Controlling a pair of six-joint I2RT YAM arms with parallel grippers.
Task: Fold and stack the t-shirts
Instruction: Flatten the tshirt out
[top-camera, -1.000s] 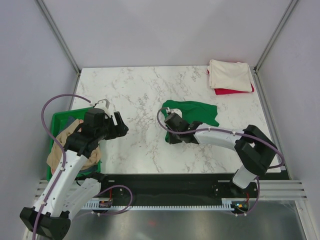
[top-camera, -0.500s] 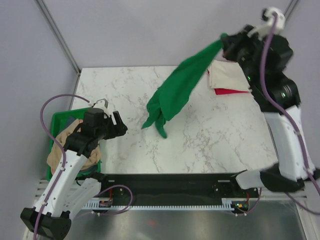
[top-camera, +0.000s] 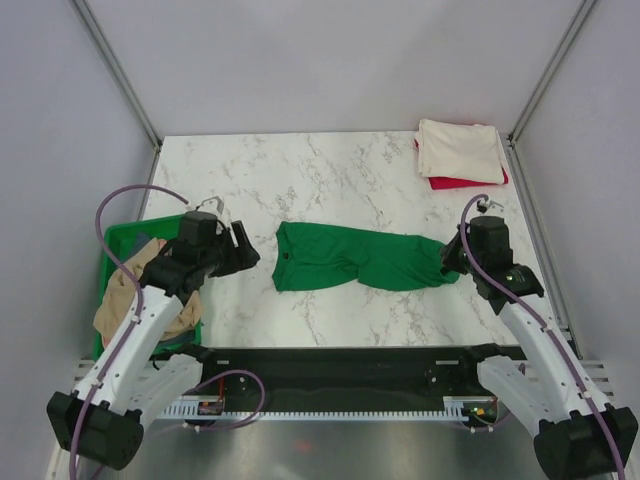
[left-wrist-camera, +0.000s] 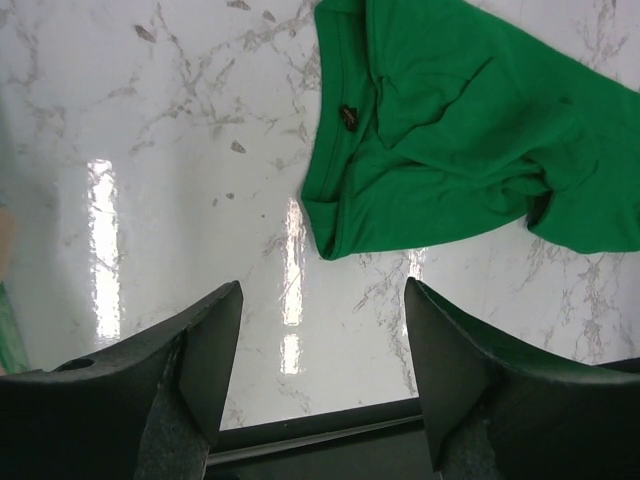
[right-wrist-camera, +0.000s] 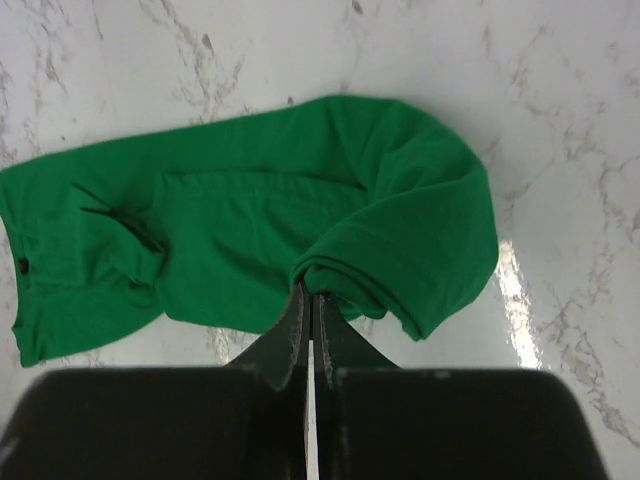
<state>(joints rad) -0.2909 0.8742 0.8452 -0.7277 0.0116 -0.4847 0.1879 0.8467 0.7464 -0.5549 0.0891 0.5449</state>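
The bright green t-shirt (top-camera: 350, 258) lies stretched and rumpled across the middle of the marble table; it also shows in the left wrist view (left-wrist-camera: 450, 150) and the right wrist view (right-wrist-camera: 260, 220). My right gripper (top-camera: 452, 262) is shut on its right end, the fingertips (right-wrist-camera: 312, 298) pinching a fold. My left gripper (top-camera: 238, 258) is open and empty, just left of the shirt's collar end (left-wrist-camera: 322, 370). A folded cream-white t-shirt (top-camera: 458, 148) lies on a folded red t-shirt (top-camera: 465, 182) at the far right corner. A tan t-shirt (top-camera: 135, 290) sits crumpled in the bin.
A rigid green plastic bin (top-camera: 118, 238) stands at the table's left edge under my left arm. The table's black front rail (top-camera: 340, 358) runs along the near edge. Grey walls and metal posts close in the back and sides.
My right arm swung the green shirt high in the air, then came down at the right, laying it stretched across the table. My left gripper barely moved.
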